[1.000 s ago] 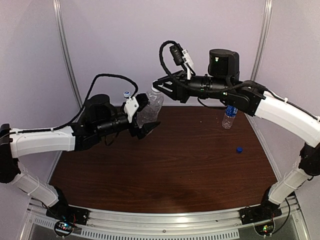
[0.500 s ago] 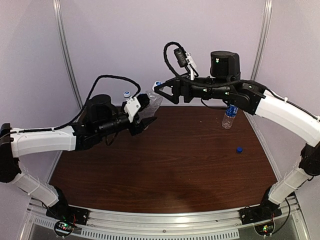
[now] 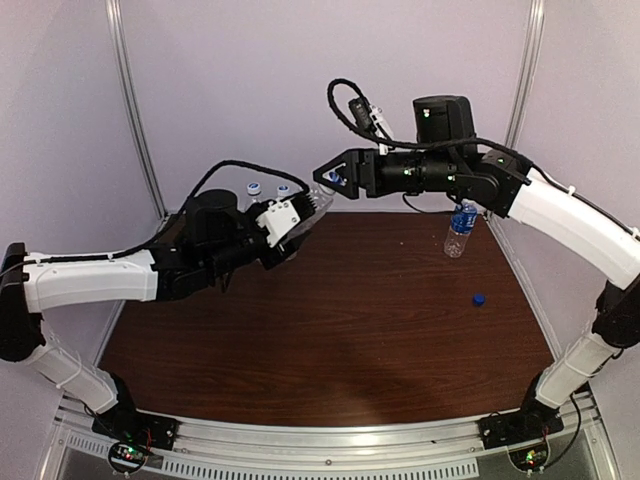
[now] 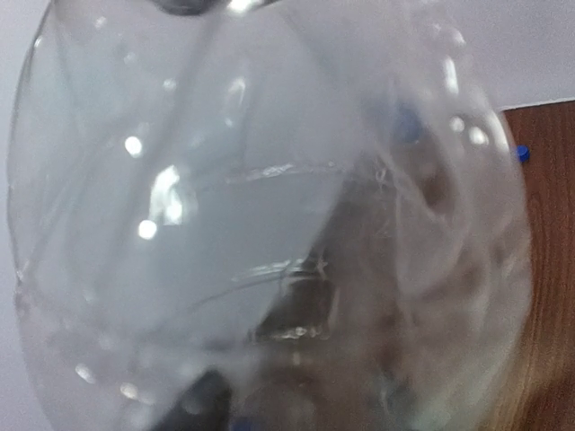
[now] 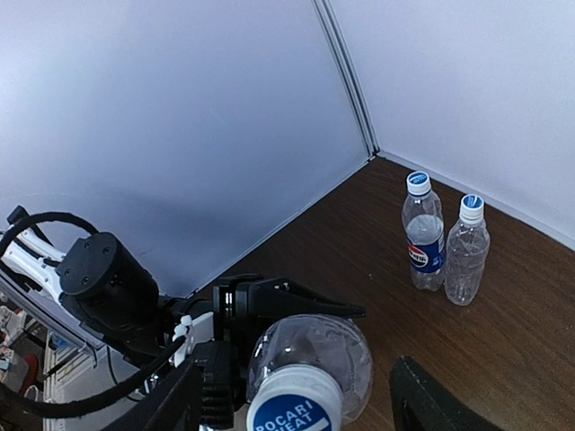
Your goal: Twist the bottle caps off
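Backdrop: pale walls [image 3: 250, 80], dark wood table [image 3: 350, 340].
Right claw [image 3: 322, 178]: fingers spread, one on either side of the white cap [image 5: 295, 409]. There is a visible gap on at least one side, so it's not clamped yet.
Cap: blue centre, seated on the clear bottle [image 5: 310, 355], squarely between the right claw's fingers.
Left claw [image 3: 298, 228]: closed on that bottle's body, holding it tilted off the table with the neck aimed into the right claw. Its wrist view is all clear plastic.
Past the right claw's tips: Pepsi bottle [image 5: 422, 238] and plain bottle [image 5: 466, 256] stand side by side in the far corner. Both are capped and well apart from either claw.
Behind the right claw, under its arm: blue-label bottle [image 3: 458, 232] is upright. Its neck is hidden, so I can't tell if it's capped.
Further out: blue cap [image 3: 479, 298] lies loose on the table.
Progress (judgement): one cap is off, probably the blue-label bottle's. The second is lined up but ungripped, and two are untouched. Roughly a quarter done.
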Available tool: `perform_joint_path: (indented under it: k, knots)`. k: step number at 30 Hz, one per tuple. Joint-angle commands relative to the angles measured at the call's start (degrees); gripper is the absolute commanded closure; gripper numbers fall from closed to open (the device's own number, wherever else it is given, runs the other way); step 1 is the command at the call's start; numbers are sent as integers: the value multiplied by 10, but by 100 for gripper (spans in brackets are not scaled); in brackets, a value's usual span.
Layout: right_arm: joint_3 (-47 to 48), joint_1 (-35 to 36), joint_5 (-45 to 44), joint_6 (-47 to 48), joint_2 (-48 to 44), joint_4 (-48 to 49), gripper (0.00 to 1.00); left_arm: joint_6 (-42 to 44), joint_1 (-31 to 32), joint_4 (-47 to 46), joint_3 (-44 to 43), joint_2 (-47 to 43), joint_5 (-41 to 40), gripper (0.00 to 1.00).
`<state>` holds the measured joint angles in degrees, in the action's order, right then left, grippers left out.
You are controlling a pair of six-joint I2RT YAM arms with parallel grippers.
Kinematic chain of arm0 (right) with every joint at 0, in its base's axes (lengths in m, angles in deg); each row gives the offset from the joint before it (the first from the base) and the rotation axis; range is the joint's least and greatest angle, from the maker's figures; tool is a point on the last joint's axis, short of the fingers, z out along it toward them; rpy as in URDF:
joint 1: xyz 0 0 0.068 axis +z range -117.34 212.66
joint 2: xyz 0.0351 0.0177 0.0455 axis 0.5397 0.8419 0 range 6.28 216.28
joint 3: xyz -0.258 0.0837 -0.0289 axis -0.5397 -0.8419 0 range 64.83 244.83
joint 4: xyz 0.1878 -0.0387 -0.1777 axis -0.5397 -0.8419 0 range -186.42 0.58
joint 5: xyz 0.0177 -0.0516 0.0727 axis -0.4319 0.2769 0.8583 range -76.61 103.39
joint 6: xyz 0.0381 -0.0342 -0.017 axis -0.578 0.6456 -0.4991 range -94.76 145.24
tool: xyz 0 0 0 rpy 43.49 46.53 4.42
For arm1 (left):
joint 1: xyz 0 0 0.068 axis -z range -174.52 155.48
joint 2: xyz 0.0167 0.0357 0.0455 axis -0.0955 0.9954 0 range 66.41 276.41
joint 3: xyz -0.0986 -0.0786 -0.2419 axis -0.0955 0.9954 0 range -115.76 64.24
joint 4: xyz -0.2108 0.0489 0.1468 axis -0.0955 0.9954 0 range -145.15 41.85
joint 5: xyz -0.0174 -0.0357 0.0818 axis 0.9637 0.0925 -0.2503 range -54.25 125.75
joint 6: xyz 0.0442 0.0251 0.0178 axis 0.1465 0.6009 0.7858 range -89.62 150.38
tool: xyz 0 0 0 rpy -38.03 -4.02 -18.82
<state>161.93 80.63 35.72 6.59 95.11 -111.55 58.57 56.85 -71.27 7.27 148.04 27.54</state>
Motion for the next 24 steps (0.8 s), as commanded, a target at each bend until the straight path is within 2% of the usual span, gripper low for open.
perform_joint_path:
  k: [1,4,6,9,11,12,14,19,22,24]
  knots:
    - [16,-3,-12,-15,15,-26,35,23,5,-3,-17,12,-33,49]
    - [10,-3,-19,-15,13,-24,45,23,6,-2,-17,11,-31,49]
    - [7,-3,-20,-15,11,-23,56,23,6,-2,-17,11,-30,49]
    - [4,-3,-15,-13,11,-24,75,23,6,-1,-17,10,-30,49]
    - [4,-3,-10,-4,10,-27,94,21,5,1,-17,9,-25,49]
    - [4,-3,-5,11,9,-29,100,19,6,6,-18,9,-16,49]
    - [5,-3,37,78,2,-39,100,14,5,27,-22,4,25,49]
    - [-15,0,198,389,-39,-174,100,13,6,95,-23,-18,242,50]
    - [-56,4,205,518,-71,-225,100,13,6,119,-22,-29,352,51]
    - [-58,12,188,559,-73,-255,100,3,6,120,-25,-31,396,52]
